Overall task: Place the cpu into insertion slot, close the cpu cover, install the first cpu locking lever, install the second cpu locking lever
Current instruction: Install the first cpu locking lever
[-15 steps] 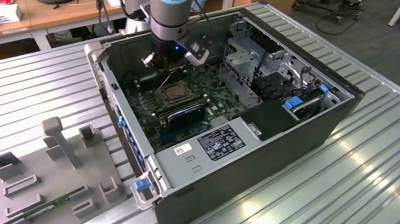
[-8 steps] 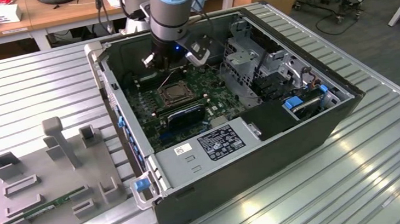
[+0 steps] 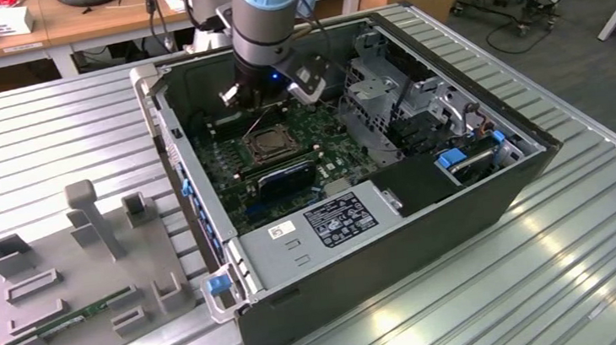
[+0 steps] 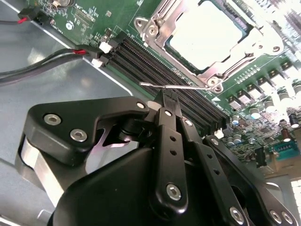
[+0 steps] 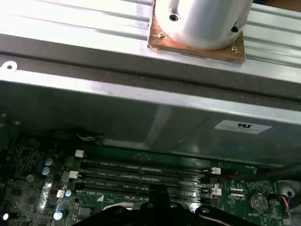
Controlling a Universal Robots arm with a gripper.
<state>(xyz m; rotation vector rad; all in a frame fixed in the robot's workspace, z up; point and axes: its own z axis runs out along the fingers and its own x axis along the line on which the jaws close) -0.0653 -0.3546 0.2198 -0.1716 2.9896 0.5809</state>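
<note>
The cpu (image 4: 207, 33) lies flat in the insertion slot (image 3: 265, 145) on the green motherboard. The cpu cover (image 4: 162, 26) is folded down over it, its silver frame around the pale chip top. A thin wire locking lever (image 4: 188, 87) stands off the socket's corner, raised over the black memory slots. My gripper (image 4: 165, 96) is shut, its black fingertips pressed together and meeting the lever's rod from the side. In the exterior view the gripper (image 3: 270, 108) hangs inside the open computer case just behind the socket, with the lever (image 3: 253, 125) slanting up toward it.
Long black memory slots (image 4: 155, 61) run beside the socket, close to the case wall (image 5: 141, 117). Red and black cables (image 4: 47, 56) lie nearby. A drive cage (image 3: 392, 105) and power supply (image 3: 325, 222) crowd the case. A grey fixture (image 3: 80, 271) holding a green memory stick (image 3: 84, 313) sits on the exterior view's left.
</note>
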